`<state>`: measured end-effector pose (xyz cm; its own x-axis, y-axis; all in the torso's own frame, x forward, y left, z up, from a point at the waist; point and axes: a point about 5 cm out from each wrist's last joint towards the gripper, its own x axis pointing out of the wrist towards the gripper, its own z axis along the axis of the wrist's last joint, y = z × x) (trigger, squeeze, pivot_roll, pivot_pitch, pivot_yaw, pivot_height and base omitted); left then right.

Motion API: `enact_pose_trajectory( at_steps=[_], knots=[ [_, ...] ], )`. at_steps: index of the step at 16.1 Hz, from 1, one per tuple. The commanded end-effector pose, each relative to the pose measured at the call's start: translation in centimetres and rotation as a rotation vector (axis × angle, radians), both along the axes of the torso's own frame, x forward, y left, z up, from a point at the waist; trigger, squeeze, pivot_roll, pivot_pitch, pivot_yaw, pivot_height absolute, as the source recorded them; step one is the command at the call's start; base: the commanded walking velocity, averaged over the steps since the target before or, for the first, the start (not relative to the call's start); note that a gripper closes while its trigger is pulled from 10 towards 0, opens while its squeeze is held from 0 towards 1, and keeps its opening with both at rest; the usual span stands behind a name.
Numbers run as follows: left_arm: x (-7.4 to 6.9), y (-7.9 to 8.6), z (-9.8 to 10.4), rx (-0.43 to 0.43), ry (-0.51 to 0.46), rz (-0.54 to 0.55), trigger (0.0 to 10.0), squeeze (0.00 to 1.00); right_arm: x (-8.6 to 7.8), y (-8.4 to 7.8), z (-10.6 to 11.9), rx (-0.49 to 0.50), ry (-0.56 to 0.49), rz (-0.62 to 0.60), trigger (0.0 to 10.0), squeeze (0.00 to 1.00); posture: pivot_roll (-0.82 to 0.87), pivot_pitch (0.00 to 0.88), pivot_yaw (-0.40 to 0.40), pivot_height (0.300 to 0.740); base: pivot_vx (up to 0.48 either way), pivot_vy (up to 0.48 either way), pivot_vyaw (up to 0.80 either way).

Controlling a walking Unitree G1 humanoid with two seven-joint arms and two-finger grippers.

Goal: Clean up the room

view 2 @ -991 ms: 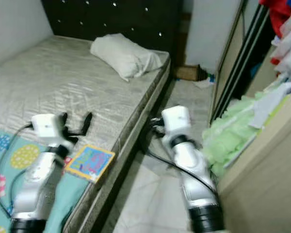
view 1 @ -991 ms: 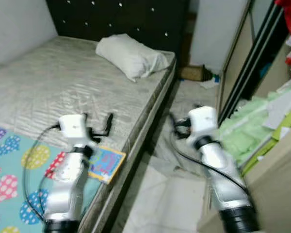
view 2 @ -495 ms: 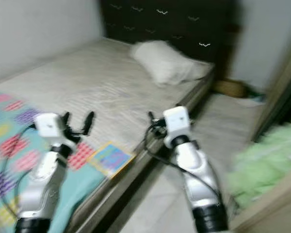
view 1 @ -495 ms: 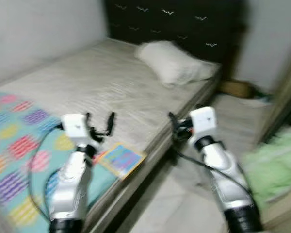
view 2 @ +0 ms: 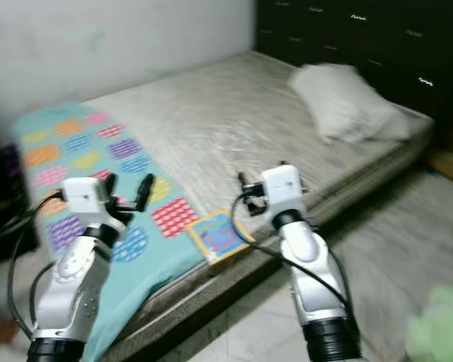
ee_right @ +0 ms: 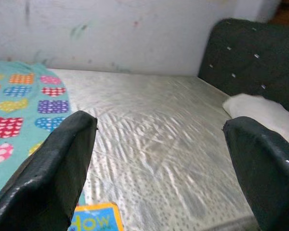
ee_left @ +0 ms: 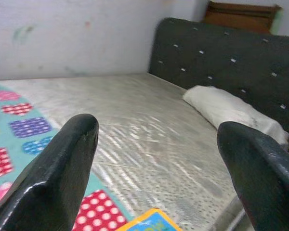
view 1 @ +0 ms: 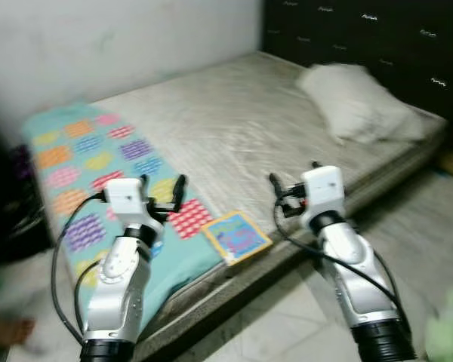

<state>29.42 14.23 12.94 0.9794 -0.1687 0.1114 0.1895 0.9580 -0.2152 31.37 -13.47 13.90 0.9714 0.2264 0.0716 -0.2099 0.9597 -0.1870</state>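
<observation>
While both grippers, left (view 1: 161, 193) and right (view 1: 293, 184), hover spread wide and empty over the mattress (view 1: 234, 128), a book (view 1: 237, 236) lies at its edge. Heart-patterned blanket (view 1: 98, 162) beside it; pillow (view 1: 359, 113) near the headboard (view 1: 377, 38)

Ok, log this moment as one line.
left gripper: open, empty, over blanket | right gripper: open, empty, over mattress | book: at mattress edge | pillow: by headboard

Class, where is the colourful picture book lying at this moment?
In the left eye view the picture book lies flat at the mattress's near edge, between the two arms, its corner touching the heart-patterned teal blanket on the robot's left.
</observation>
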Motion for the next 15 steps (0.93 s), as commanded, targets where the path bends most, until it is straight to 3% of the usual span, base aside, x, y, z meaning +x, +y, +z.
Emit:
enact_pose_trajectory(
  at_steps=[1,15],
  knots=[
    [0.02,0.96,0.22,0.019,-0.009,0.034,10.0,0.0,0.1,1.07,0.32,0.014,-0.009,0.036,10.0,0.0,-0.02,0.0,0.018,0.74,0.0,0.0,0.8],
    [0.2,1.19,0.14,0.036,-0.019,0.007,10.0,0.0,0.54,1.51,0.36,0.027,-0.02,0.053,10.0,0.0,-0.01,0.0,0.019,0.74,0.0,0.0,0.8]
  ],
)
